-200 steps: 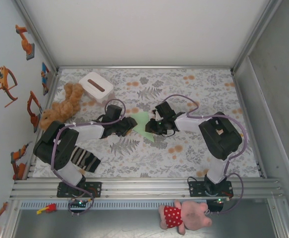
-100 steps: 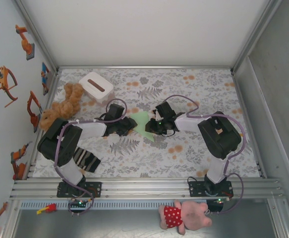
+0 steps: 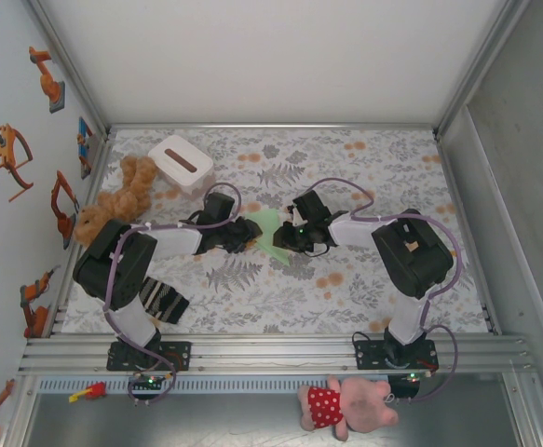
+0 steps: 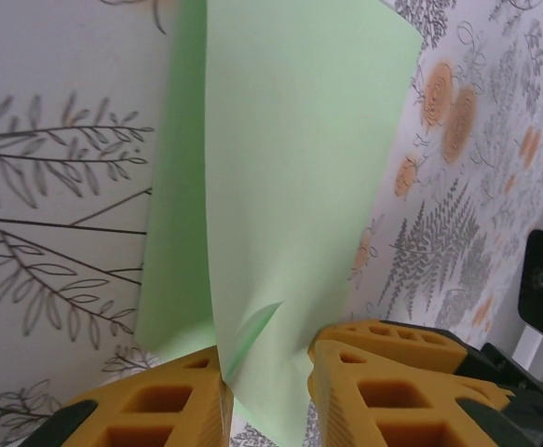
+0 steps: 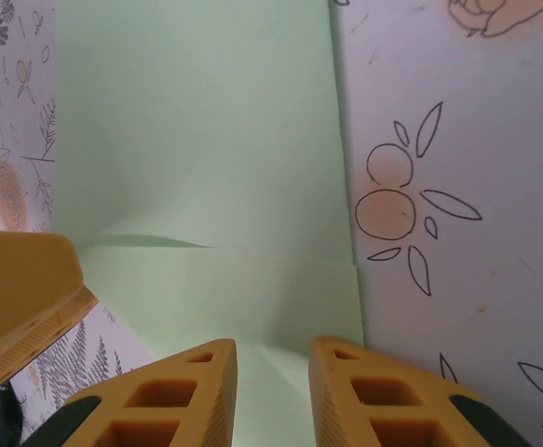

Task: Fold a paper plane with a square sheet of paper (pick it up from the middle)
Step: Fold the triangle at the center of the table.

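Both sets of fingers narrowly spread, gap visible. Left gripper [image 4: 266,346] and right gripper [image 5: 272,352] each straddle an edge of the square sheet of paper [image 3: 266,226], partly folded, mid-tabletop [image 3: 373,163] between them.

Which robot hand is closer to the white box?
Left. The left gripper sits near-right of the white box; the right gripper is farther right, past the green paper.

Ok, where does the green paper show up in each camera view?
Top external: green paper at mid-table.
Left wrist: runs through the centre, top to bottom.
Right wrist: covers the upper left and middle.
Shared landmark: the floral tablecloth around it.
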`<state>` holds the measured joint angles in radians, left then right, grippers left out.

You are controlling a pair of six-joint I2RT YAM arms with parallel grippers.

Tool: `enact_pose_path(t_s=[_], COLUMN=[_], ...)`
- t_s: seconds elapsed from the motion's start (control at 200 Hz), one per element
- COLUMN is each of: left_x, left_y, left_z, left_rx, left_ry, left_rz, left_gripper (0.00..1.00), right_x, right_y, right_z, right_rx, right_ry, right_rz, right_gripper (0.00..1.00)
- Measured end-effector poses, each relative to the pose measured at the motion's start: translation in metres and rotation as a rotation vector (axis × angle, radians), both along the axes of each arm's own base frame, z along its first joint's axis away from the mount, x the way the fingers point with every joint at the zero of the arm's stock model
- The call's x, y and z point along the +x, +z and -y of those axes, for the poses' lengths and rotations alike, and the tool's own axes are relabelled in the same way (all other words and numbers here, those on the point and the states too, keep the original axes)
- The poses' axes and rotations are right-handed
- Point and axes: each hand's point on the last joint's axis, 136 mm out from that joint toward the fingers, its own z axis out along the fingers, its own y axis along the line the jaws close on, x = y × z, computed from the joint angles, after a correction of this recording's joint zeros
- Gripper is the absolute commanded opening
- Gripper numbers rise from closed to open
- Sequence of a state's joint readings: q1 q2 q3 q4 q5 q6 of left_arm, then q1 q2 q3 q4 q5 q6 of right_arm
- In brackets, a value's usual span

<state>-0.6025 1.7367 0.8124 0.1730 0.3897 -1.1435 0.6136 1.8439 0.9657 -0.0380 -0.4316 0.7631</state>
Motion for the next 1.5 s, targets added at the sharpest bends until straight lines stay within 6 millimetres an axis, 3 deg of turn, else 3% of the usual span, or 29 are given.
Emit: enact_pose_path(t_s=[0.336, 0.751, 0.856, 1.042, 1.122, 1.262, 1.497], left_x=[0.002, 0.010, 0.011, 0.015, 0.018, 0.024, 0.025], left_y=[-0.003, -0.008, -0.005, 0.001, 0.006, 0.014, 0.014], left_z=[0.009, 0.002, 0.003, 0.006, 0.009, 0.011, 0.008], left_rx=[-0.010, -0.018, -0.022, -0.006, 0.007, 0.023, 0.042], left_ry=[-0.064, -0.051, -0.039, -0.007, 0.008, 0.032, 0.066], left_rz=[-0.001, -0.022, -0.034, -0.060, -0.063, -0.059, -0.081], left_gripper=[0.25, 0.07, 0.05, 0.05, 0.05, 0.05, 0.05], right_x=[0.002, 0.001, 0.002, 0.009, 0.004, -0.006, -0.017], right_y=[0.000, 0.003, 0.016, 0.059, 0.065, 0.057, 0.020], right_z=[0.001, 0.005, 0.009, 0.022, 0.024, 0.017, 0.011], right_rx=[0.004, -0.021, -0.043, -0.098, -0.151, -0.254, -0.403], right_ry=[0.001, 0.052, 0.072, 0.085, 0.107, 0.181, 0.276], right_rz=[0.006, 0.052, 0.108, 0.307, 0.380, 0.458, 0.481], right_gripper=[0.28, 0.30, 0.32, 0.35, 0.35, 0.35, 0.36])
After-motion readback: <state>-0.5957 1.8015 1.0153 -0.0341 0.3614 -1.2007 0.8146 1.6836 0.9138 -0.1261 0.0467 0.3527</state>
